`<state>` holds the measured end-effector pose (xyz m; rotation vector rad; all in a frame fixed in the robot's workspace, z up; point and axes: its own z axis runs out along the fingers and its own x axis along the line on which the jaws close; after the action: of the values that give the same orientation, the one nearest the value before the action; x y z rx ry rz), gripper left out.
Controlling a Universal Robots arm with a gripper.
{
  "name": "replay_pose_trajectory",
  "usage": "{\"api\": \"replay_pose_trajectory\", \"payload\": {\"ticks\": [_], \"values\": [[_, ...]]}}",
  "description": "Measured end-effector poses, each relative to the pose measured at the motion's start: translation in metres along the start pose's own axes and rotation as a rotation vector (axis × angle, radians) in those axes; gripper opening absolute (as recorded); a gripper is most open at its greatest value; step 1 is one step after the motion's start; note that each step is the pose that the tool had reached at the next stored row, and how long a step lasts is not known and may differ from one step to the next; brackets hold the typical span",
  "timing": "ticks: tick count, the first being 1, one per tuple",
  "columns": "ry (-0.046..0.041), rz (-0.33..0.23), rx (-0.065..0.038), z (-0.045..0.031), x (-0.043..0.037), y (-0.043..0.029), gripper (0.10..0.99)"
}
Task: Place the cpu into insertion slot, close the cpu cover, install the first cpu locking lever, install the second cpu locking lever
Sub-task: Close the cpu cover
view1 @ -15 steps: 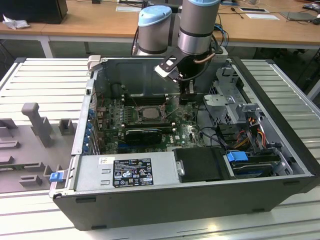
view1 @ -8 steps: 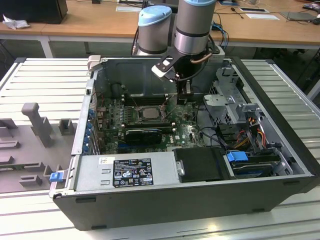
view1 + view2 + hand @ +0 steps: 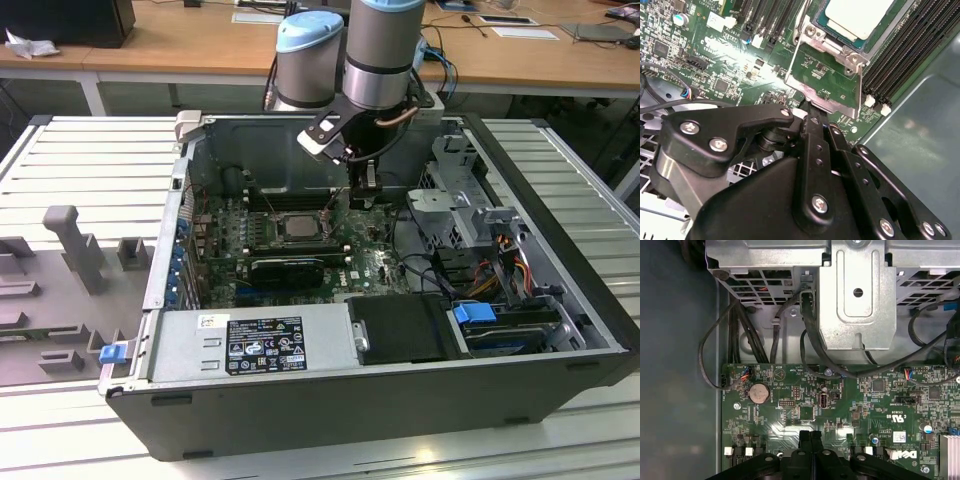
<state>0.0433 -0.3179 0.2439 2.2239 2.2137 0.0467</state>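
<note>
The cpu (image 3: 860, 17) lies pale and silvery in the insertion slot (image 3: 810, 31), also seen on the motherboard in the exterior view as the cpu (image 3: 297, 226). The cpu cover (image 3: 822, 97) is swung up off the slot, and green board shows through its window. My gripper (image 3: 817, 117) has its fingers (image 3: 805, 440) pressed together, with the tips right at the cover's free edge. Whether they pinch that edge or only touch it is unclear. In the exterior view my gripper (image 3: 365, 200) hangs just to that view's right of the slot.
The open computer case (image 3: 560, 250) walls in the work area. Black memory slots (image 3: 900, 65) flank the socket. A metal drive cage (image 3: 857, 300) and loose cables (image 3: 740, 335) lie beyond the board's edge. An expansion card (image 3: 290, 268) and power supply (image 3: 260, 345) sit nearer the front.
</note>
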Motion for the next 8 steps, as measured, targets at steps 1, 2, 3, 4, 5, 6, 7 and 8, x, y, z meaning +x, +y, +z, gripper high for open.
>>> {"api": "replay_pose_trajectory", "payload": {"ticks": [1,2,3,4,5,6,7,8], "values": [[0.0,0.0,0.0,0.0,0.0,-0.0003,0.106],[0.0,0.0,0.0,0.0,0.0,-0.0005,0.106],[0.0,0.0,0.0,0.0,0.0,-0.001,0.106],[0.0,0.0,0.0,0.0,0.0,-0.0013,0.106],[0.0,0.0,0.0,0.0,0.0,-0.0014,0.106],[0.0,0.0,0.0,0.0,0.0,-0.0015,0.106],[0.0,0.0,0.0,-0.0001,0.0,-0.0018,0.106],[0.0,0.0,0.0,0.0,0.0,-0.0018,0.106]]}}
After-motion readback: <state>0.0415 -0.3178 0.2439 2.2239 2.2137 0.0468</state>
